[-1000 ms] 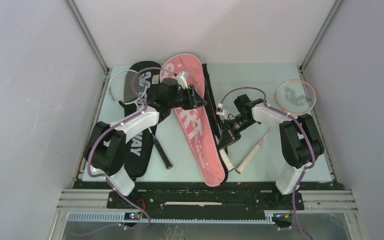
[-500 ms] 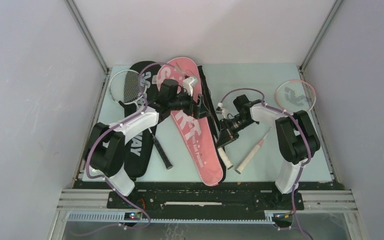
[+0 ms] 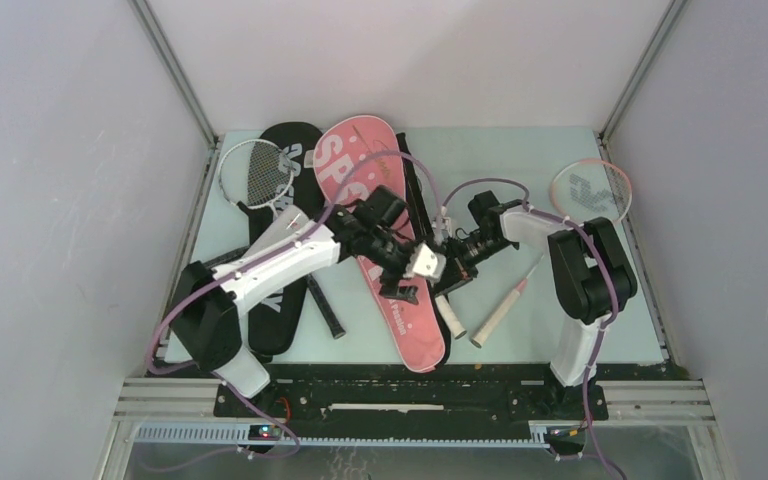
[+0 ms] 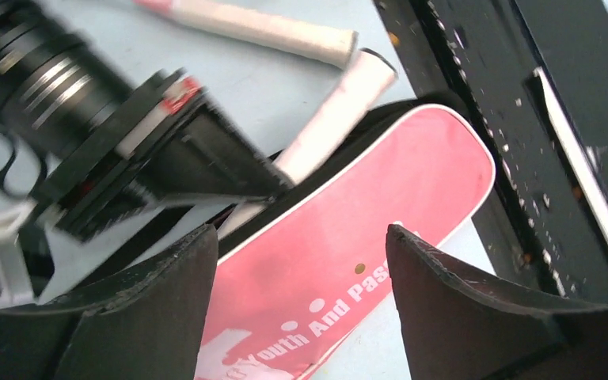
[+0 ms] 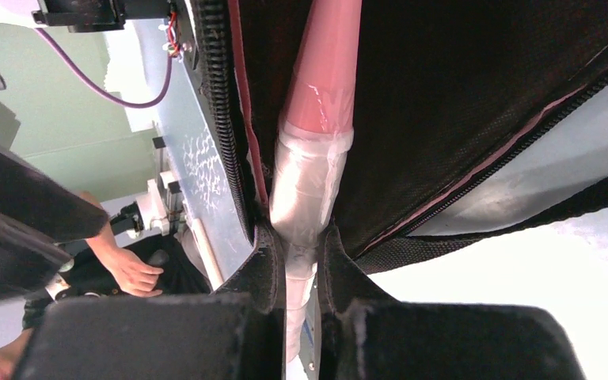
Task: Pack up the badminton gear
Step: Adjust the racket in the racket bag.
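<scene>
The pink "SPORT" cover (image 3: 365, 170) lies on the table middle, its narrow end toward me. My right gripper (image 3: 447, 283) is shut on a white-wrapped racket handle (image 5: 307, 178) whose pink shaft runs into the cover's black-lined opening (image 5: 459, 95). My left gripper (image 3: 410, 282) is open and empty above the cover's lower half (image 4: 348, 237), next to the right gripper (image 4: 127, 150). A pink racket (image 3: 590, 190) lies at the right, with its white handle (image 4: 269, 28). A white-framed racket (image 3: 253, 172) rests on the black "CROSSWAY" cover (image 3: 278, 295) at the left. Shuttlecocks are out of view; a white tube shows behind my left arm.
The black strap (image 3: 418, 190) runs along the pink cover's right edge. The table's near edge with a black rail (image 3: 410, 385) lies just past the cover's tip. Grey walls (image 3: 80, 200) close in on both sides.
My left arm has swung from the far end of the pink cover toward me and to the right, over its lower half. The cover has shifted slightly. The right gripper keeps its hold.
</scene>
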You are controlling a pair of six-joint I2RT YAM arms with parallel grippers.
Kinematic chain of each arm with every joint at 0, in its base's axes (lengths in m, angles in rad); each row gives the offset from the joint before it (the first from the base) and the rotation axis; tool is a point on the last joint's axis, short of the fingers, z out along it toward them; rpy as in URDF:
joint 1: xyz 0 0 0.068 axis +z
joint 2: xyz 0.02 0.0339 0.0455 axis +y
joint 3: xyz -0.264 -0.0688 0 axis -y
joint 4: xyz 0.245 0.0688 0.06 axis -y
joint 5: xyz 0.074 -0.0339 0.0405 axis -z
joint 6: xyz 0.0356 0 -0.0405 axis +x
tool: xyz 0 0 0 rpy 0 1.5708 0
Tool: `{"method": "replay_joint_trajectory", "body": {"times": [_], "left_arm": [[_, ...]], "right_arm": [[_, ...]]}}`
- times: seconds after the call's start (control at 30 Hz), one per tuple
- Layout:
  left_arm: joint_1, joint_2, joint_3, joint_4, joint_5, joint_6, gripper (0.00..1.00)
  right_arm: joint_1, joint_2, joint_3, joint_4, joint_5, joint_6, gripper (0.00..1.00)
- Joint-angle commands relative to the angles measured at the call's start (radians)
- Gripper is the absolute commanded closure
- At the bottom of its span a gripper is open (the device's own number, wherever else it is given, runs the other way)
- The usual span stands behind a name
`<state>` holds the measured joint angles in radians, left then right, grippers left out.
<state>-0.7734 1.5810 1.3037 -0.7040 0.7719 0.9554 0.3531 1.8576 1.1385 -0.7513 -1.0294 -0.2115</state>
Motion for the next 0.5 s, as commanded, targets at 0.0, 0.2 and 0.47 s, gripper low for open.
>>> {"method": "replay_joint_trajectory", "body": {"times": [0.0, 0.2, 0.47], "left_arm": [[-0.096, 0.050, 0.086, -0.158, -0.117, 0.290, 0.20], [-0.154, 0.113, 0.128, -0.156, -0.261, 0.339, 0.20], [-0.163, 0.176, 0.155, -0.146, -0.379, 0.443, 0.24]], "right_arm": [[-0.005, 0.027, 0.050, -0.009, -0.108, -0.110, 1.00], [-0.005, 0.042, 0.051, -0.024, -0.107, -0.121, 1.00], [0.006, 0.050, 0.051, -0.026, -0.091, -0.124, 1.00]]}}
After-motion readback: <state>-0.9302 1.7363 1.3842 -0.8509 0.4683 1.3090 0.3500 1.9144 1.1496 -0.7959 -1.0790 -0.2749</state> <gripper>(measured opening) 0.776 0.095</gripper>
